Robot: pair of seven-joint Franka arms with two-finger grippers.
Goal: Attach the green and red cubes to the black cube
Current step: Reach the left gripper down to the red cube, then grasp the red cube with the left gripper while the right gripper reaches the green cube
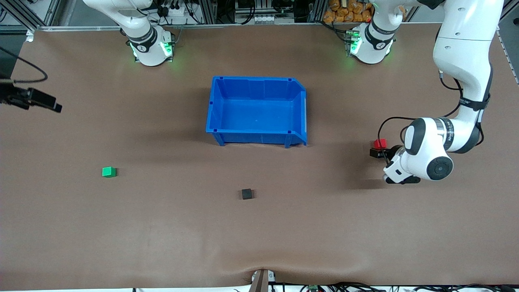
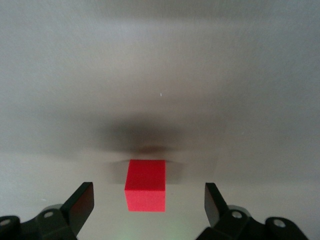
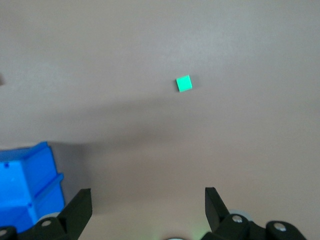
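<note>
red cube [image 2: 145, 185], green cube [image 1: 108, 172], black cube [image 1: 246, 194]

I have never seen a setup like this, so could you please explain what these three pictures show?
Two white robot arms work at a brown table. One picture looks down from across it; the other two come from cameras on the wrists. On the table lie a blue bin, a green cube, a black cube and a red cube. The left gripper is still above the red cube, fingers open, not gripping. The right gripper is moving, up high, open, holding nothing.

Bare table around black cube [image 1: 246, 194], blue bin [image 1: 256, 111] well apart
</note>
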